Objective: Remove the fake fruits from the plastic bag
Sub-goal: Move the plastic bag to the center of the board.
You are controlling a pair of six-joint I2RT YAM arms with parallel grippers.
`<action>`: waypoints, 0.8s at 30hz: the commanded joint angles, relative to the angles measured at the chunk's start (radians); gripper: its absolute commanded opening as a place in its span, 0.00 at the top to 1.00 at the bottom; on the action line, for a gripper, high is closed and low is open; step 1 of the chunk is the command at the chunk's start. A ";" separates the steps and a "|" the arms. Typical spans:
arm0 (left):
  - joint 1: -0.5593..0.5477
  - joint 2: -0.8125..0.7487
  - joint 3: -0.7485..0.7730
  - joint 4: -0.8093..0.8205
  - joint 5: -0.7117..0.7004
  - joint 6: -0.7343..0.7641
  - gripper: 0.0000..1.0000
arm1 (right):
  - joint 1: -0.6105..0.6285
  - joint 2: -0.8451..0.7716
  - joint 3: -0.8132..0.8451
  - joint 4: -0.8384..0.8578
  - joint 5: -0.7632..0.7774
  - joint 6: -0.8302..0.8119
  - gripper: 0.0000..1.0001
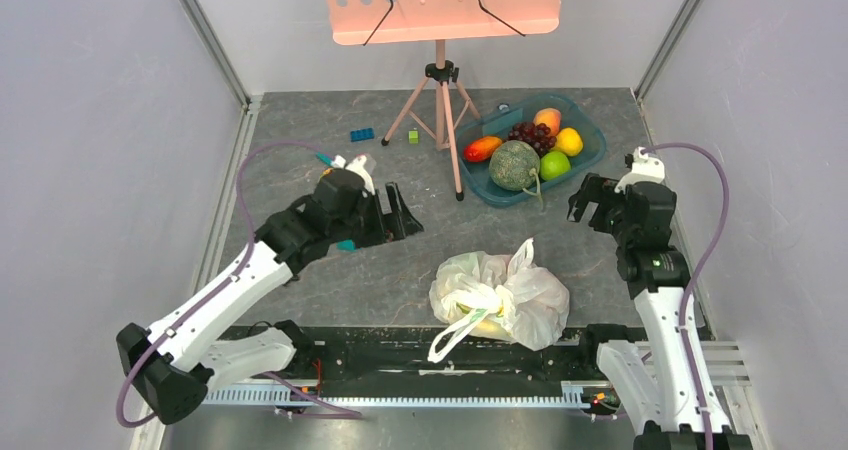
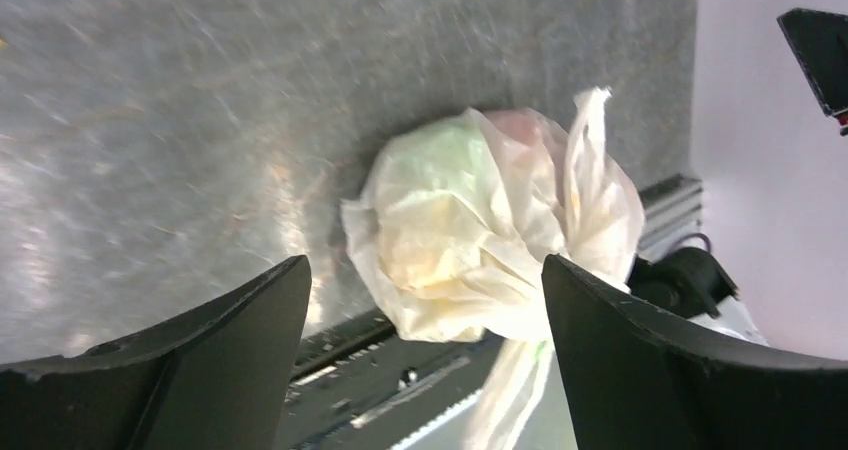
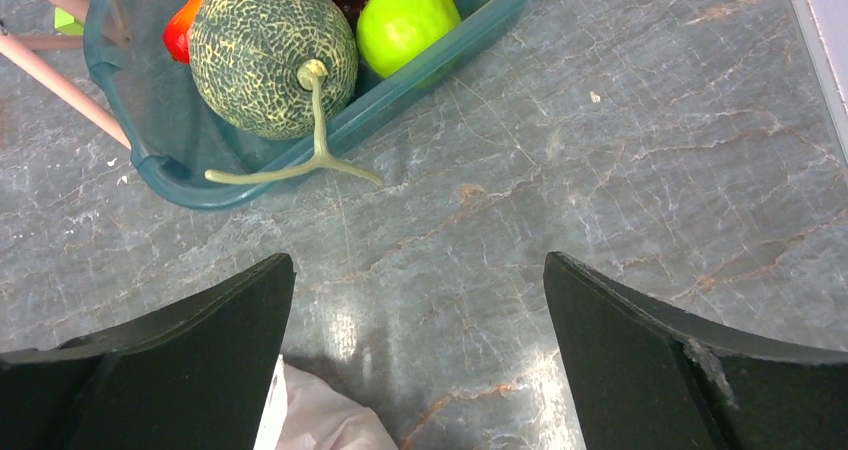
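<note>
1. The table (image 1: 380,270) carries everything. The task's thing lies at its near edge, between the two arm bases, so both arms have to reach back towards themselves.
2. The plastic bag (image 1: 500,292) sits bunched and closed, its top gathered into a twist. No fruit is out yet, so the step in hand appears to be the approach to open it. One arm should pin or lift the film while the other spreads the mouth; pulling with one arm alone would likely drag the whole bundle.
3. The teal basin (image 1: 590,160) with the netted melon (image 1: 514,165) stands well apart at the far right and is best left alone.
4. The left gripper (image 1: 400,220) hangs beside the bag on its left, jaws spread wide and empty, and its wrist view frames the bag (image 2: 480,240) between them. The right gripper (image 1: 585,195) hovers near the basin, jaws likewise released, with only a corner of bag (image 3: 310,420) in its view. It needs to come nearer first.
5. A loop handle (image 1: 450,340) trails over the near edge and makes a good, thin grasp point.
6. The fake fruits (image 1: 487,323) show only as a green, pink and yellow haze through the film; pinching there risks clamping fruit and film together.
</note>
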 commanded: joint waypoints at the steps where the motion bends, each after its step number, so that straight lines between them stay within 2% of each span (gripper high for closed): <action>1: -0.122 -0.026 -0.081 0.139 -0.009 -0.295 0.09 | 0.000 -0.046 0.020 -0.073 0.001 -0.006 0.01; 8: -0.402 0.084 -0.045 0.213 -0.204 -0.557 0.08 | 0.000 -0.069 -0.007 -0.072 -0.016 0.035 0.01; 13: -0.531 0.146 -0.041 0.216 -0.303 -0.703 0.07 | 0.000 -0.081 -0.008 -0.090 0.001 0.035 0.01; 24: -0.642 0.255 0.048 0.159 -0.320 -0.796 0.05 | 0.000 -0.098 -0.003 -0.111 0.015 0.024 0.01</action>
